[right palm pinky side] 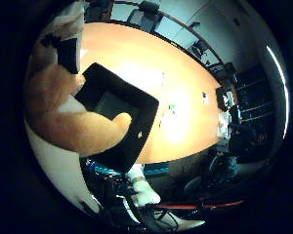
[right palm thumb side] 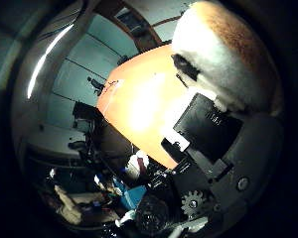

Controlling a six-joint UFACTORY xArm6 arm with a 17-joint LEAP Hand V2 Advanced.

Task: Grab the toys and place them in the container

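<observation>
Right now the hand (right palm thumb side: 223, 168) holds a soft orange and white plush toy (right palm pinky side: 63, 107) close against its palm, fingers curled around it. Toy and hand hang above the black container (right palm pinky side: 118, 114), which sits on the long orange table (right palm pinky side: 185, 97).

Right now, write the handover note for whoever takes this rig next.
Right hand: holding an orange and white plush toy close to the palm, lifted above the table.
Black container: on the orange table, open, below the toy, with nothing seen inside it.
Done: toy picked up.
Left: lower the toy into the container and release it. No other toys show in these views.
</observation>
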